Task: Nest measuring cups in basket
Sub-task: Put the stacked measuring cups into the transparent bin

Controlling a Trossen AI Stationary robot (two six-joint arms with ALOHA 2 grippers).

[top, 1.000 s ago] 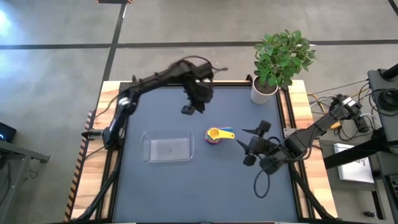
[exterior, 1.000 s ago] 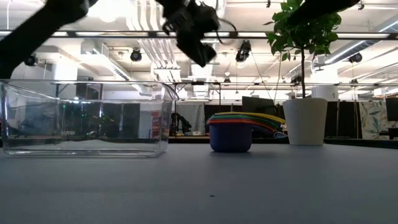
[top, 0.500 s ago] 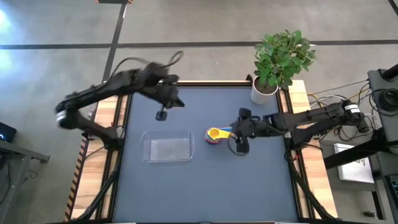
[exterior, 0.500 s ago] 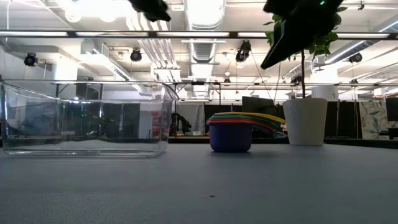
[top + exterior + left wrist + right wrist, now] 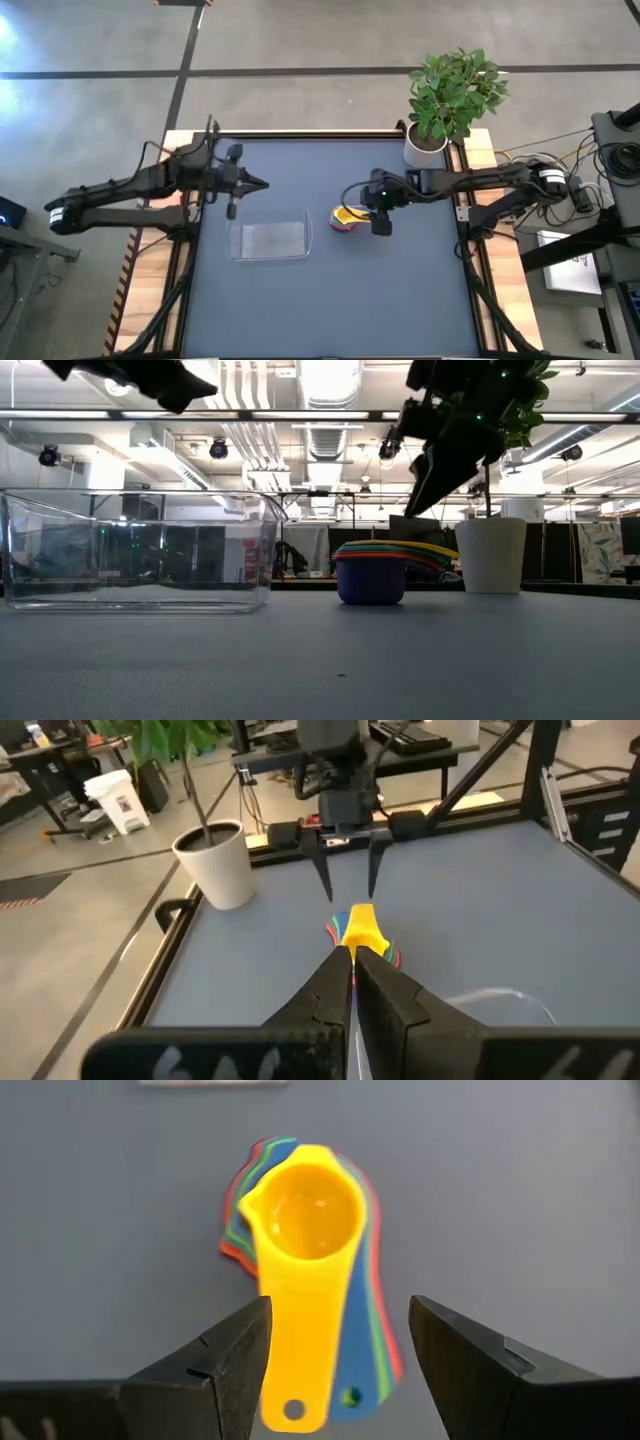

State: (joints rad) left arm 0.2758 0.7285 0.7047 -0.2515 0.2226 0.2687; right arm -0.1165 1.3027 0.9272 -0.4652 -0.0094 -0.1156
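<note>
Right gripper [image 5: 338,1355] open — above nested measuring cups [image 5: 305,1240]; left gripper [image 5: 355,970] closed.

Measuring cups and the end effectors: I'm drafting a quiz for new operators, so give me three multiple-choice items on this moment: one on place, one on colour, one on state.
1. Where is the stack of measuring cups?
A. inside the basket
B. on the table between the basket and the plant pot
C. held in the air

2. Which colour is the top cup?
A. yellow
B. purple
C. white

3. How is the right end effector?
A. shut on a cup
B. out of sight
C. open above the stack

Answers:
1 B: the high view shows the stack right of the basket, and the pot stands farther right.
2 A: the right wrist view shows a yellow bowl on top.
3 C: its fingers stand apart on either side of the handles.
</note>
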